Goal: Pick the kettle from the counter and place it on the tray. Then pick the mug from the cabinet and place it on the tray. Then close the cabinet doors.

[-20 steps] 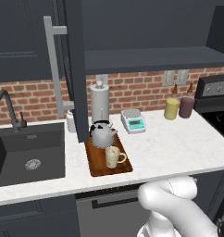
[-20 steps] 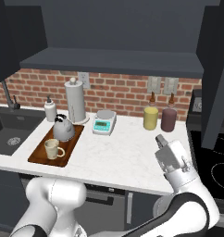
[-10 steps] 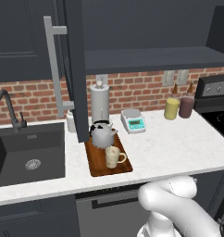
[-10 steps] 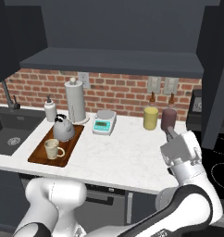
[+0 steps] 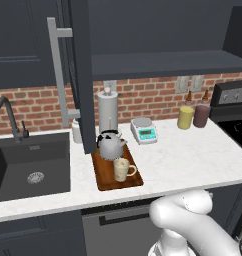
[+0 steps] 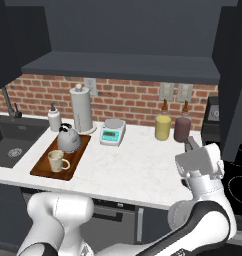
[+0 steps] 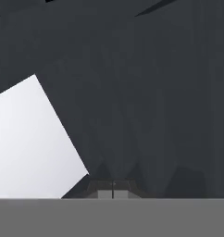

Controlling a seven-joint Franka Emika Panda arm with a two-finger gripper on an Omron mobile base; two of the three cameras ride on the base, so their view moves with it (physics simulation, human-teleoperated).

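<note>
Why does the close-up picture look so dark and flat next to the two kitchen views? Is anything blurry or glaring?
Hand view: shut gripper faces dark cabinet panels, soft-edged, with one plain bright patch. Left base view: evenly lit, no glare; kettle and mug sharp on the tray. Right base view: likewise flat, with faint shadows on the counter.

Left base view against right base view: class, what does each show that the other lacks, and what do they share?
The left base view alone shows the open cabinet door with its bar handle.

The right base view alone shows the gripper, shut, near the right-hand door.

Both show the kettle and the mug on the tray, the paper-towel roll, the scale and two canisters.
</note>
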